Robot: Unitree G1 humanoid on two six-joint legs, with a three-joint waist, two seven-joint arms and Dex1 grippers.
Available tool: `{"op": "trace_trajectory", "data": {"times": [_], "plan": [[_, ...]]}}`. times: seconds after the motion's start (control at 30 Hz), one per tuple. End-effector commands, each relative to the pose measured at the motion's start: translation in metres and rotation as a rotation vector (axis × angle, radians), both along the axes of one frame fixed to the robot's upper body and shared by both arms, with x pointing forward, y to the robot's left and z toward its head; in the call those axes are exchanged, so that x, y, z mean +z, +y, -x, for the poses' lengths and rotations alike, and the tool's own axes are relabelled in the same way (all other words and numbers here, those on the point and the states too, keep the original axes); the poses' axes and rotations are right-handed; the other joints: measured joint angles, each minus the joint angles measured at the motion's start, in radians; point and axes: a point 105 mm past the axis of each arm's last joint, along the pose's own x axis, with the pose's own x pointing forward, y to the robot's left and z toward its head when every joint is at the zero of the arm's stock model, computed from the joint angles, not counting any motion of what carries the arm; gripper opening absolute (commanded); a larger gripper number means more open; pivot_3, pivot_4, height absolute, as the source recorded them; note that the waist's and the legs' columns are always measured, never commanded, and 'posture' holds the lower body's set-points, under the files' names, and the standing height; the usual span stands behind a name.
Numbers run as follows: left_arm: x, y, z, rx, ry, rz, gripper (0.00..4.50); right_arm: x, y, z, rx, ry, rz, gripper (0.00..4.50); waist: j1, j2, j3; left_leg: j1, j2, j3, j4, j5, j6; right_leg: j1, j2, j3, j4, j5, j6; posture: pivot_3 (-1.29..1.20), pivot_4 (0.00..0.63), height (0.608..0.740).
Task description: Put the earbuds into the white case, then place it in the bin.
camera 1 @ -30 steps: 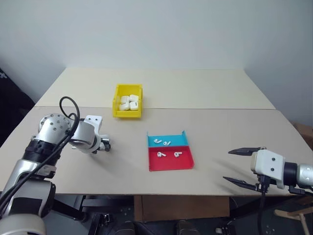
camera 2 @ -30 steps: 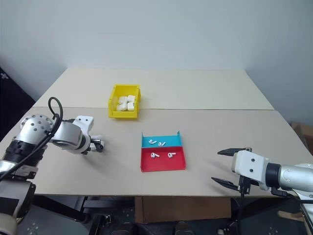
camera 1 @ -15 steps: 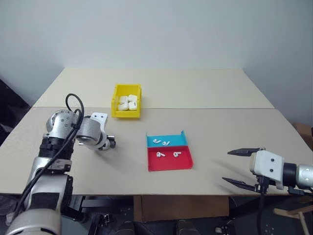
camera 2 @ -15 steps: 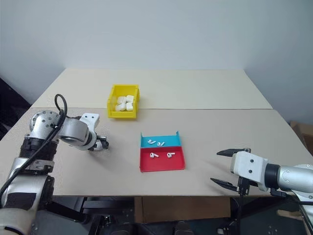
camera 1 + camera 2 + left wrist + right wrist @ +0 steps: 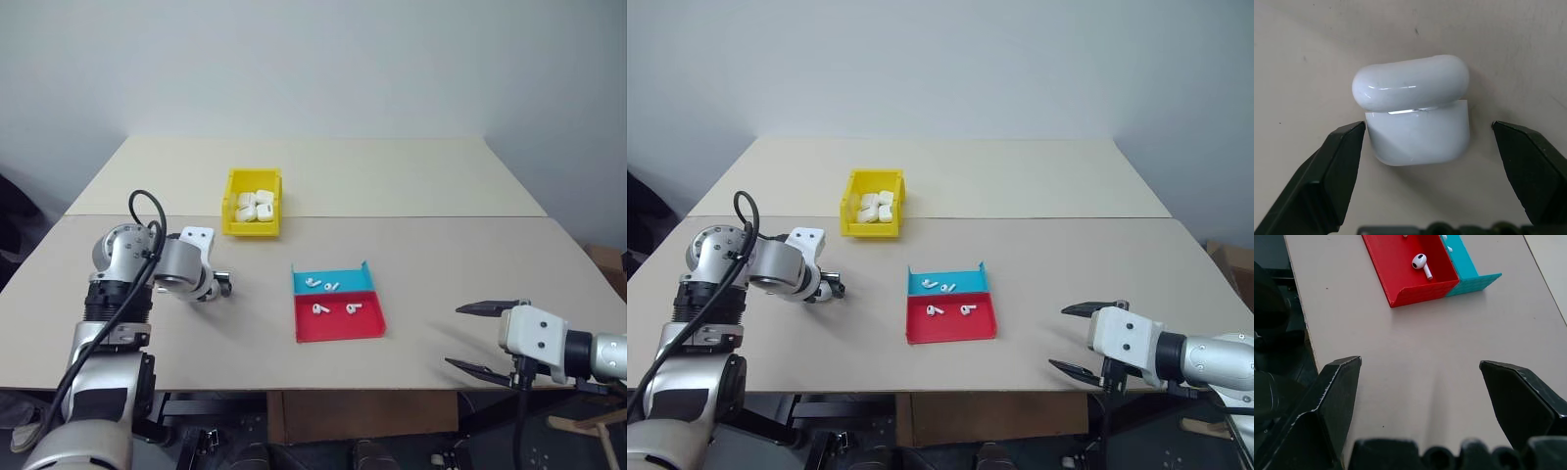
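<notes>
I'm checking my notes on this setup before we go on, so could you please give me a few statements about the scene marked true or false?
1. The white case lies on the table between the open fingers of the left gripper. True.
2. The right gripper holds an earbud. False: it is open and holds nothing.
3. The yellow bin is empty. False: several white cases lie in it.
4. Earbuds lie in both the blue and red parts of the tray. True.

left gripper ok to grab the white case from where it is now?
Probably yes. The left gripper is open with the white case lying on the table between its fingers, nothing else near it.
</notes>
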Motion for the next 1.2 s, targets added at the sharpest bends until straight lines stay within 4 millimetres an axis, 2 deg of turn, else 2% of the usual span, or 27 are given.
{"op": "trace_trajectory", "data": {"times": [0.03, 0.33, 0.5, 0.53, 0.77, 1.0, 1.1, 1.17, 1.2], "plan": [[0.0, 0.007, 0.002, 0.019, -0.008, -0.018, 4.5, 0.007, 0.003, -0.001, 0.004, -0.042, 0.0, 4.48, 0.0, 0.0, 0.0, 0.0, 0.0, 0.0, 0.0, 0.0, 0.0, 0.0, 0.0, 0.0, 0.0, 0.0, 0.0, 0.0, 0.15, 0.74], [0.0, 0.007, 0.002, 0.026, -0.014, -0.018, 4.5, 0.007, 0.003, -0.001, 0.007, -0.043, 0.002, 4.48, -0.002, 0.0, 0.0, 0.0, 0.0, 0.0, 0.0, 0.0, 0.0, 0.0, 0.0, 0.0, 0.0, 0.0, 0.0, 0.0, 0.15, 0.74], [-0.002, 0.009, 0.003, 0.032, -0.013, -0.022, 2.94, 0.007, 0.004, -0.002, 0.009, -0.044, 0.003, 4.5, -0.003, 0.0, 0.0, 0.0, 0.0, 0.0, 0.0, 0.0, 0.0, 0.0, 0.0, 0.0, 0.0, 0.0, 0.0, 0.0, 0.15, 0.74], [-0.002, 0.009, 0.004, 0.033, -0.013, -0.022, 2.77, 0.007, 0.003, -0.002, 0.009, -0.043, 0.003, 4.5, -0.003, 0.0, 0.0, 0.0, 0.0, 0.0, 0.0, 0.0, 0.0, 0.0, 0.0, 0.0, 0.0, 0.0, 0.0, 0.0, 0.15, 0.74], [0.0, 0.009, 0.003, 0.043, -0.038, -0.016, 2.77, 0.007, 0.003, -0.003, 0.013, -0.044, 0.008, 4.5, -0.003, 0.0, 0.0, 0.001, 0.0, 0.0, 0.0, 0.0, 0.0, 0.0, 0.0, 0.0, 0.0, 0.0, 0.0, 0.0, 0.15, 0.74], [0.036, 0.008, -0.006, 0.011, -0.179, -0.048, 2.77, 0.012, 0.001, -0.005, 0.017, -0.064, 0.025, 4.5, -0.002, 0.0, 0.0, 0.0, 0.0, 0.0, -0.001, 0.0, -0.001, 0.0, 0.0, 0.0, 0.0, 0.0, 0.0, 0.0, 0.15, 0.74], [0.061, -0.002, -0.007, -0.064, -0.294, -0.016, 2.77, 0.021, -0.001, -0.008, 0.014, -0.09, 0.033, 4.5, 0.0, 0.0, 0.0, -0.002, 0.0, 0.0, -0.001, 0.0, -0.001, -0.001, 0.0, 0.0, 0.0, 0.0, 0.0, 0.0, 0.15, 0.74], [0.079, -0.006, -0.008, -0.091, -0.436, -0.048, 2.77, 0.028, -0.002, -0.012, 0.009, -0.107, 0.038, 4.5, 0.001, 0.0, 0.0, -0.002, 0.0, 0.0, -0.001, 0.0, -0.001, -0.002, 0.0, 0.0, 0.0, 0.0, 0.0, 0.0, 0.15, 0.74], [0.082, -0.009, -0.008, -0.114, -0.464, -0.039, 2.77, 0.031, -0.002, -0.014, 0.006, -0.115, 0.04, 4.5, 0.0, 0.0, 0.0, -0.002, 0.0, 0.0, -0.001, 0.001, -0.001, -0.002, 0.0, 0.0, 0.0, 0.0, 0.0, 0.0, 0.15, 0.74]]}}
